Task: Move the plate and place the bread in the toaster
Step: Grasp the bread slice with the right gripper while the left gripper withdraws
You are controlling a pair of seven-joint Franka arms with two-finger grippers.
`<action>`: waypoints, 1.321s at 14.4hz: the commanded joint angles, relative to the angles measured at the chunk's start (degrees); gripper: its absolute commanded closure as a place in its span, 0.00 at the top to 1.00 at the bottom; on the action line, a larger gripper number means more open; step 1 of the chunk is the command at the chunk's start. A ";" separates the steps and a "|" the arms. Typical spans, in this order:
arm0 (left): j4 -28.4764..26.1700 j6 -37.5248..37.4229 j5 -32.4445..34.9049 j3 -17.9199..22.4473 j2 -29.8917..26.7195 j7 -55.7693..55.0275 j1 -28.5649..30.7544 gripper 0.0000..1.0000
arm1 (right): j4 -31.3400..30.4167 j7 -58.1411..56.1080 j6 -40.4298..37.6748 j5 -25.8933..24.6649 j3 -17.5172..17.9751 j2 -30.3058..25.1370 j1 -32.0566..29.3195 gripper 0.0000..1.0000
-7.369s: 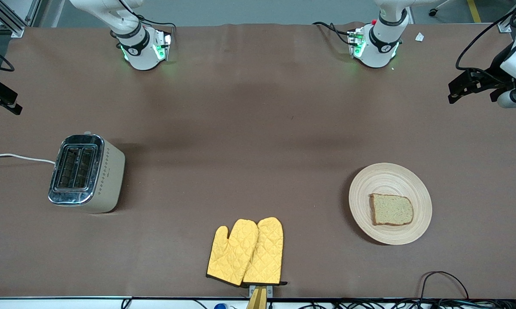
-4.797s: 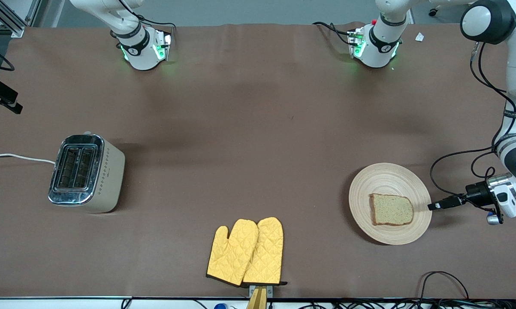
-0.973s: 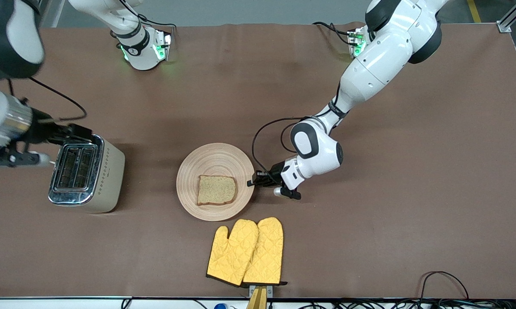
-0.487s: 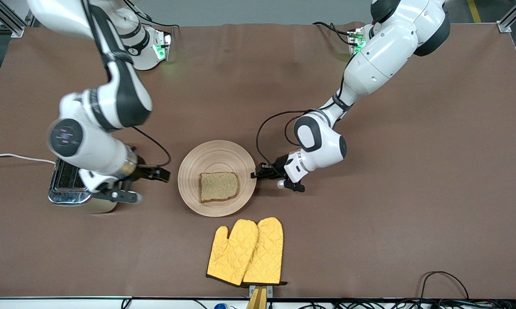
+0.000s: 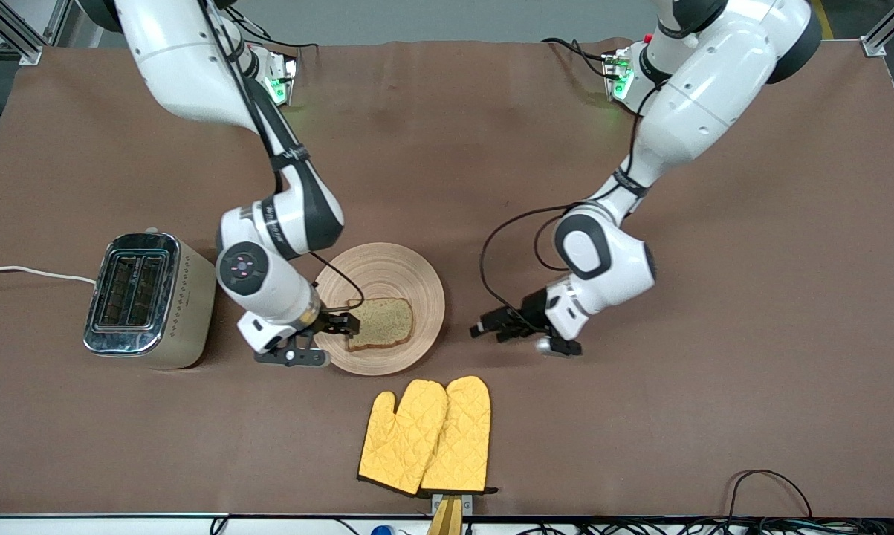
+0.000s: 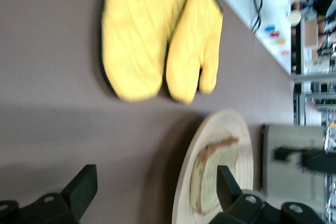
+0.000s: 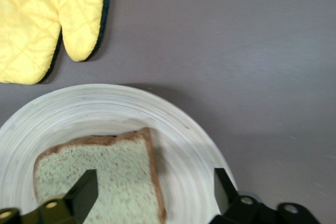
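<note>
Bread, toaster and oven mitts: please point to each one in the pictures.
bread (image 5: pixel 378 322): front view, centre of the crumb.
toaster (image 5: pixel 128 290): front view, chrome top between the two slots.
oven mitts (image 5: pixel 426 438): front view, where the two yellow mitts overlap.

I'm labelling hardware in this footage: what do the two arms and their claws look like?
Both arms are glossy white with black joint bands and loose black cables. The right claw and left claw are black with wedge-shaped fingers. The bases glow green.
</note>
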 commanded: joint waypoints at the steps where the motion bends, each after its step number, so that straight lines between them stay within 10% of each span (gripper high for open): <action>1: -0.86 -0.50 6.90 1.24 -2.90 -1.62 3.38 1.00 | -3.42 -2.12 4.80 1.16 -0.12 -0.06 1.00 0.84; 8: 1.60 -12.70 42.30 3.01 -5.43 -12.17 17.43 1.00 | -7.56 -5.20 7.89 1.16 -0.12 0.91 2.23 0.51; 13: 3.00 -28.85 59.97 3.10 -15.70 -21.01 23.25 1.00 | -8.89 -2.49 10.18 1.25 -0.12 0.91 2.76 0.04; 19: 12.23 -56.81 73.46 2.30 -26.78 -30.96 22.64 1.00 | -5.21 -0.10 0.81 0.99 -0.64 -2.77 1.88 0.00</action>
